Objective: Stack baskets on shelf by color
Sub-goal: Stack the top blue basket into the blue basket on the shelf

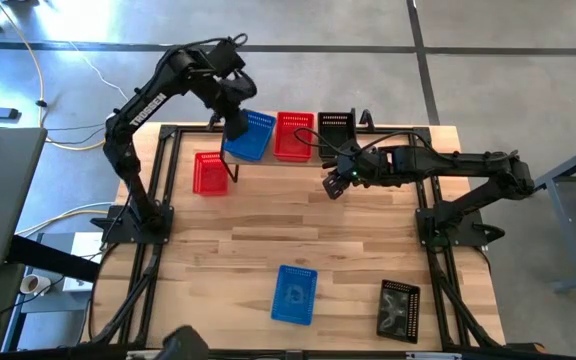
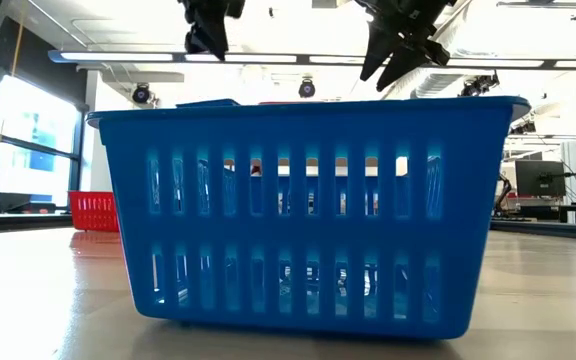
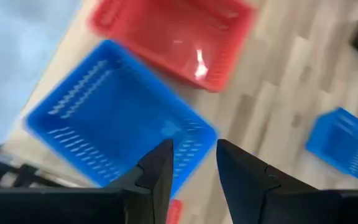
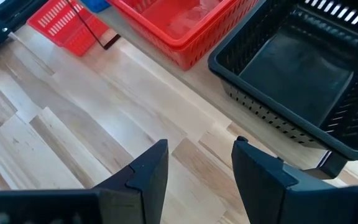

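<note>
On the shelf at the table's far edge, whose black leg (image 1: 234, 170) shows in front, stand a blue basket (image 1: 251, 136), a red basket (image 1: 294, 135) and a black basket (image 1: 335, 130) side by side. My left gripper (image 1: 236, 127) hovers open above the blue one (image 3: 114, 118), nothing between its fingers. My right gripper (image 1: 334, 185) hangs open over bare table in front of the black basket (image 4: 309, 68). A second red basket (image 1: 209, 172) rests on the table left of the shelf's leg.
A blue basket (image 1: 294, 294) and a black basket (image 1: 399, 310) stand on the table near its front edge; the blue one (image 2: 308, 215) fills the low view. Bare wood lies across the table's middle between them and the shelf.
</note>
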